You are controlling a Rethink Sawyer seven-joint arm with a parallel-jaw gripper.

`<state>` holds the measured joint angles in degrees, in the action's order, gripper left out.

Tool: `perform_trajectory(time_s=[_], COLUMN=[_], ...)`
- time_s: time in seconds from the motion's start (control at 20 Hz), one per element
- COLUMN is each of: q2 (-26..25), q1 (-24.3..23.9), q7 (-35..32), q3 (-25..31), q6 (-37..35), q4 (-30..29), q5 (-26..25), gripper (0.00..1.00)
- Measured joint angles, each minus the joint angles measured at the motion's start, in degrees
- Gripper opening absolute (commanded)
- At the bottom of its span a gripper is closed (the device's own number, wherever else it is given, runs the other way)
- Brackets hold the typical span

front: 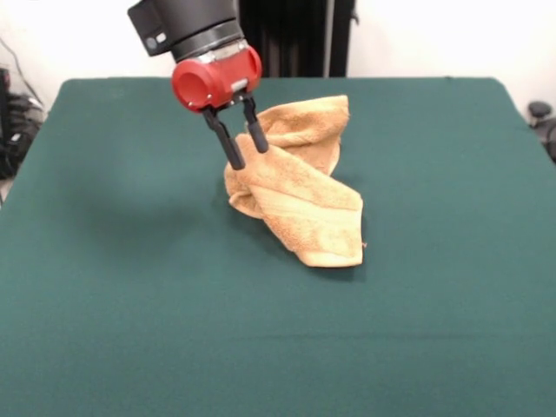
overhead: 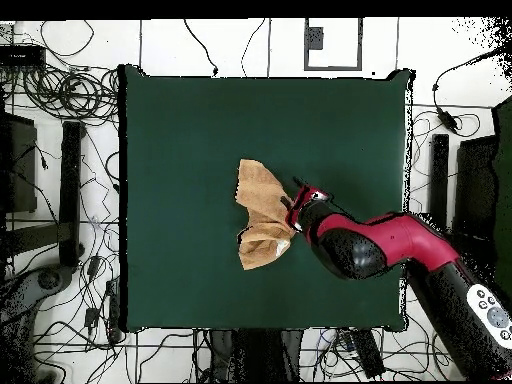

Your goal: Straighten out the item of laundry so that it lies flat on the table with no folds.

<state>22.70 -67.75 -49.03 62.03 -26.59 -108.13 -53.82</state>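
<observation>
The item of laundry (front: 300, 195), a tan-orange towel, lies crumpled and twisted near the middle of the green table (front: 104, 287), one fold draped across another. My gripper (front: 249, 156) comes down tilted at the towel's left edge in the front view. A bunch of cloth sits between its two black fingers (front: 233, 148), which look shut on it. The overhead view shows the towel (overhead: 262, 215) as a narrow bunched strip, with the gripper (overhead: 294, 212) against its right side and the red arm behind it.
Green cloth stretches wide on every side of the towel. Beyond the table's edges, cables (overhead: 60, 95) and dark stands (overhead: 70, 190) clutter the floor.
</observation>
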Motion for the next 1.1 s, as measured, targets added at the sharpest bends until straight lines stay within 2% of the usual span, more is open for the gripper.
perform_trajectory(time_s=[0.1,0.15,0.4,0.85,1.1], q2=[-0.7,-2.0,-4.6,-7.1,-4.0], q1=[-0.9,-3.0,-7.2,-9.2,-7.0], q7=[0.0,0.0,0.0,0.0,0.0], q3=[0.7,1.9,3.4,3.6,3.1], q6=[-0.2,-0.8,-1.6,-2.3,-0.8], q4=[-0.1,-0.2,-0.1,-0.2,-1.2], q5=[1.5,4.7,9.4,10.2,7.4], gripper=[1.00,1.00,1.00,1.00,1.00])
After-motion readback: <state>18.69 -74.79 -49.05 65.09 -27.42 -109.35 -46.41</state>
